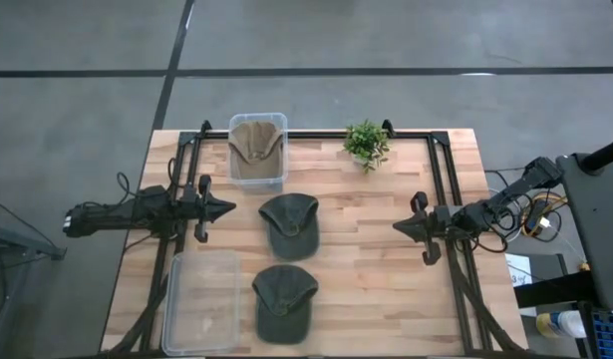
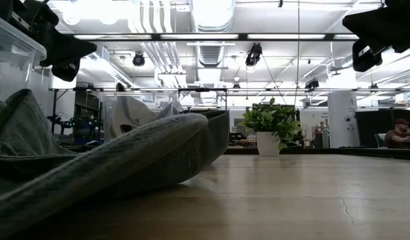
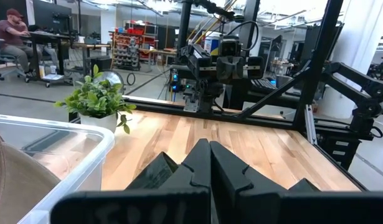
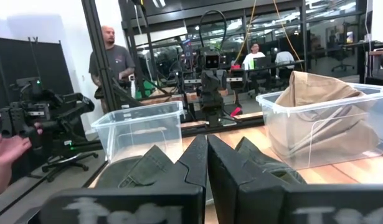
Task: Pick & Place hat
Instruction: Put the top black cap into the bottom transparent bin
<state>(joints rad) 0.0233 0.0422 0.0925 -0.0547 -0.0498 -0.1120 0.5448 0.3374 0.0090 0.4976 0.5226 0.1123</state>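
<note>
We count three hats: two green hats, one (image 1: 289, 224) lying between the two grippers and one (image 1: 283, 302) nearer the front edge, plus one tan hat (image 1: 256, 147) inside a clear bin (image 1: 257, 181) just beyond the left gripper (image 1: 224, 208). A second clear bin (image 1: 201, 301), with nothing in it, sits on the left gripper's other side. Left gripper pinched closed, holding nothing; right gripper (image 1: 401, 227) the same, facing it. One plant (image 1: 367, 143) stands beyond the right gripper on the table (image 1: 376, 289).

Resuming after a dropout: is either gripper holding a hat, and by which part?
Nothing is held. Left gripper and right gripper are shut and empty, apart from both green hats.
</note>
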